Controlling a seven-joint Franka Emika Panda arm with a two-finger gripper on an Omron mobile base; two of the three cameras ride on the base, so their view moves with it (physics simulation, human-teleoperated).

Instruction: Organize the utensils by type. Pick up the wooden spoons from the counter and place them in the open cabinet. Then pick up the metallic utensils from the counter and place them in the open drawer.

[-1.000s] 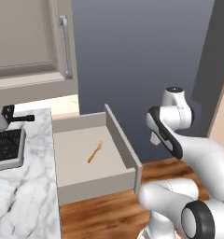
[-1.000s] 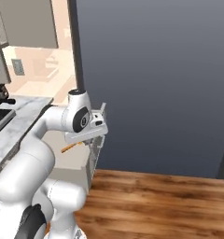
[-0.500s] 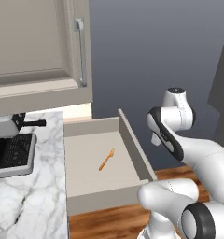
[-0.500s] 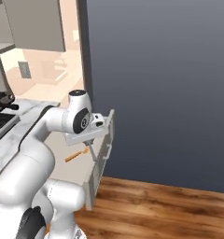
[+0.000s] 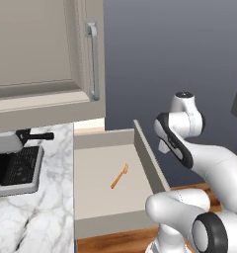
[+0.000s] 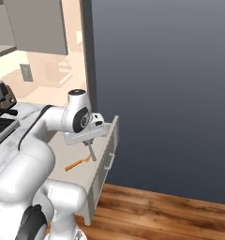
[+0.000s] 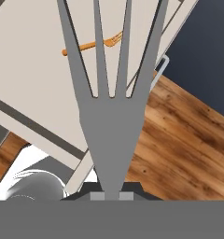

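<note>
Grey steel fork [image 7: 109, 93]: slim, four prongs, dull grey; pinched by its handle between the fingers [image 6: 89, 146], prongs pointing away from the hand. Seen in the right base view as a short grey stem hanging below the fingers, above the drawer's front part, near its front panel. Clear of the drawer floor, not touching it.

Copper fork [image 5: 119, 176]: shiny orange, slim; flat on the drawer bottom, about mid-floor, lying diagonally. Also visible past the grey prongs in the hand view [image 7: 93, 44] and beside the arm in the right base view [image 6: 79, 163]. Apart from the grey fork.

Drawer [image 5: 93, 210]: wide, shallow, beige, pulled out; plain flat bottom, low sides. Set just beside the right end of the bench.

Bench [image 5: 41, 207]: white marble with grey veins, left of the drawer.

Cabinet [image 5: 36, 54]: taupe-beige wall cupboard above the bench; recessed-panel door, vertical brushed-steel bar handle [image 5: 93, 59].

Coffee machine [image 5: 14, 158]: grey and black, standing on the bench under the cabinet, well apart from the drawer.

Floor [image 6: 170, 215]: brown wood planks, below the drawer front.
</note>
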